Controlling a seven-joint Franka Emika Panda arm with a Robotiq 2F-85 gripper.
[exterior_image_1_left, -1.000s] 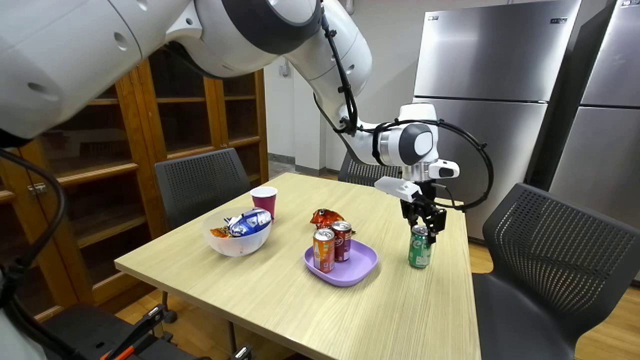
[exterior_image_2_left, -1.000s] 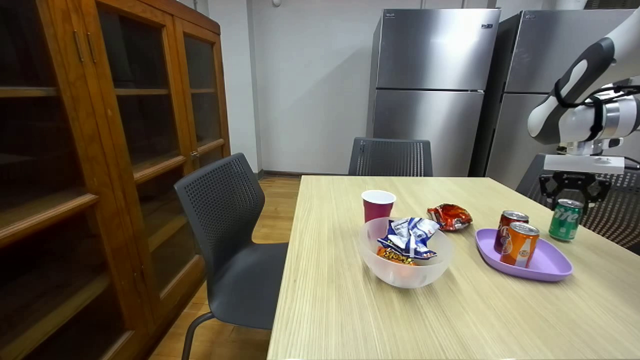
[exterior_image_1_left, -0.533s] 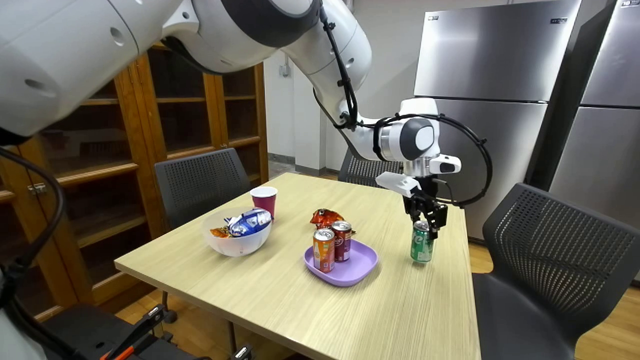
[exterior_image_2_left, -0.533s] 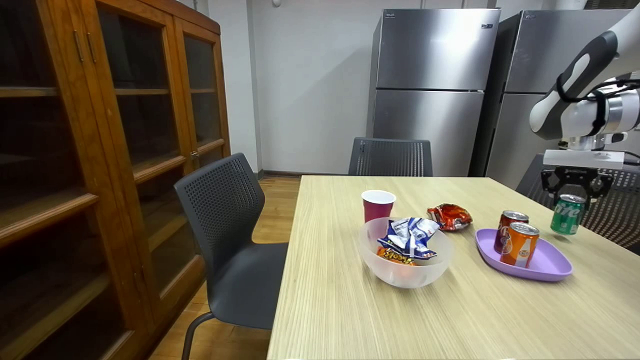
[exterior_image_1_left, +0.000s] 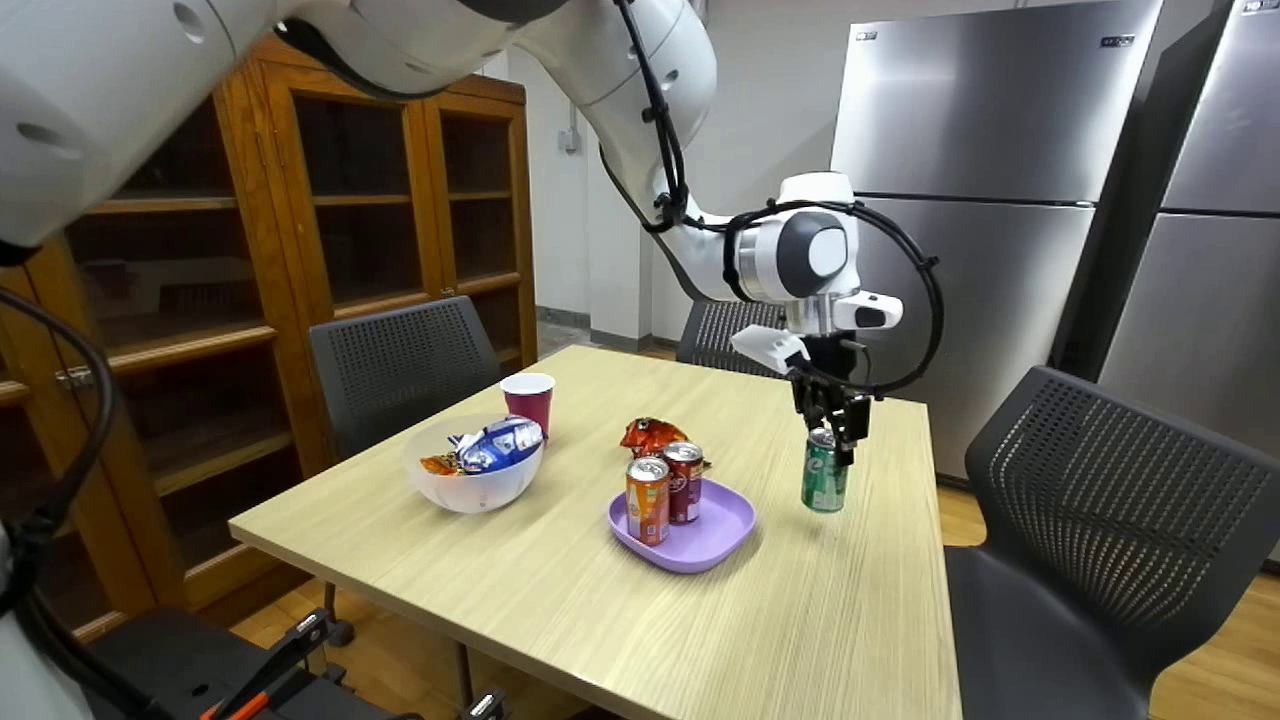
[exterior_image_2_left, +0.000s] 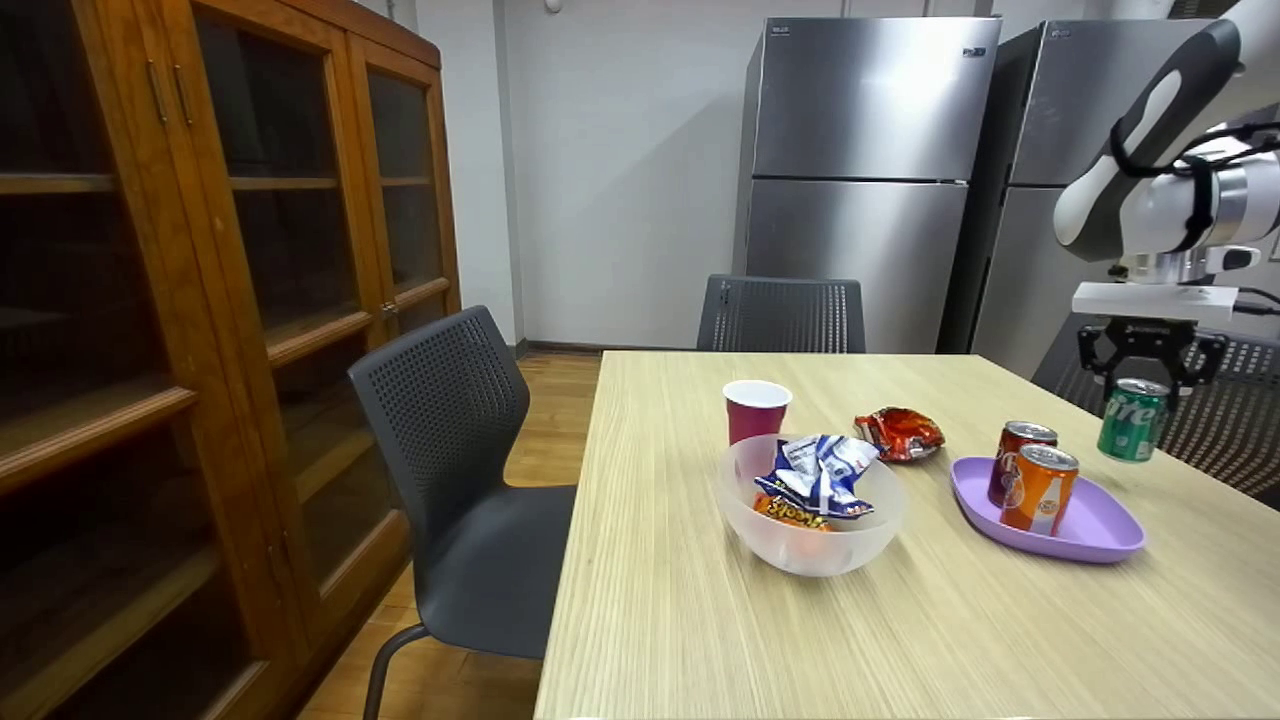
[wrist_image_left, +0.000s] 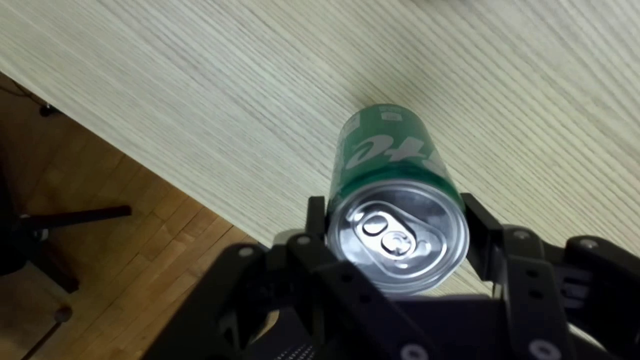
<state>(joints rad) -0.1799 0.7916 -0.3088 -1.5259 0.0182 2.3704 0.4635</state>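
Apparently raised, green soda can (exterior_image_1_left: 823, 480): upright or nearly so, just above the pale wood table (exterior_image_1_left: 570, 600), its white lettering (wrist_image_left: 387, 150) looking like part of "Sprite"; taking hold and lifting seem done, while setting it down and letting go are not yet done.
Robotiq gripper (wrist_image_left: 394, 212): spread only as wide as the can, its black fingers (wrist_image_left: 316, 215) clamping the upper part, one on each side in the wrist view.
Purple tray (exterior_image_1_left: 715, 532): on the table near the held can, bearing an orange soda can (exterior_image_1_left: 648, 508) and a dark red soda can (exterior_image_1_left: 685, 482), both upright and close together.
Orange-red snack bag (exterior_image_2_left: 900, 435): lying on the table near the tray.
Translucent bowl (exterior_image_2_left: 800, 552): well apart from the gripper, with a blue-and-white snack bag (exterior_image_2_left: 822, 475) and an orange snack packet (exterior_image_2_left: 790, 512) inside.
Maroon paper cup (exterior_image_2_left: 757, 425): upright, just beside the bowl.
Dark mesh-backed chairs (exterior_image_1_left: 1120, 500): around the table.
Stainless-steel refrigerators (exterior_image_2_left: 870, 110) and glass-door wooden cabinet (exterior_image_2_left: 300, 345): beyond the table, in both exterior views.
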